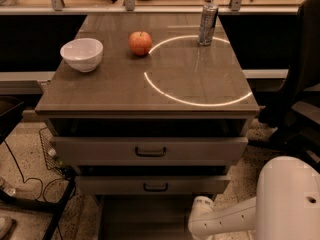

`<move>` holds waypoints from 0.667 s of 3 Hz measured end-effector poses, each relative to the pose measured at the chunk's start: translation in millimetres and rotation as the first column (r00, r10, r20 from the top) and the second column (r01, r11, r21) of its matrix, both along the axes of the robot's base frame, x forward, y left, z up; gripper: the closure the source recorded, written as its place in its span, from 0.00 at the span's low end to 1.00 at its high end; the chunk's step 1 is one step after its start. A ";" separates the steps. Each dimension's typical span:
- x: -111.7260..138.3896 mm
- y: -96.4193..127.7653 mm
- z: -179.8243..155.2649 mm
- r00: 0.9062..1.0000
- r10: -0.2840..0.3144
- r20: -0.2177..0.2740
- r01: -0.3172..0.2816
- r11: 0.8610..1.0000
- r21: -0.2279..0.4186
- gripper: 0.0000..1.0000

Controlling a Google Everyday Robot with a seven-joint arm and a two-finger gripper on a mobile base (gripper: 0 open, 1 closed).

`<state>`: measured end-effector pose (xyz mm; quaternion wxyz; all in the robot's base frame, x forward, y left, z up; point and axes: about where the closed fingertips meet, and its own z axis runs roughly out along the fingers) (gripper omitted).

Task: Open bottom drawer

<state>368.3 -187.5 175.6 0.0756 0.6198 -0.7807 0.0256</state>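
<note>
A glossy brown cabinet top (pixel 115 91) carries a bright ring of reflected light. The smooth white plastic arm (pixel 280 204) reaches in low right. Its gripper lies past the bottom edge, so I cannot tell its state. The bottom drawer (pixel 145 219) is seemingly the dull grey plane under two loop-handled fronts (pixel 100 151). A white bowl (pixel 81 54), a red apple (pixel 140 43) and a metal can (pixel 207 24) stand above a speckled floor (pixel 30 154).

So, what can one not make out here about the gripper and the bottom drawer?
In the camera view:
The gripper is not in view; the white arm ends low before the cabinet, and the bottom edge cuts off what lies beyond.
Of the bottom drawer only a grey part shows under the middle drawer; the bottom edge cuts off its handle, so how far it is open is unclear.
The label on the can is too small to read.
</note>
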 end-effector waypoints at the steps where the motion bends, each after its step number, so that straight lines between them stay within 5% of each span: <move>1: -2.5 -1.4 -0.9 1.000 -0.007 -0.002 0.007 1.000 0.003 1.00; 2: -4.2 -1.7 -2.0 1.000 -0.008 -0.005 0.008 1.000 0.003 0.82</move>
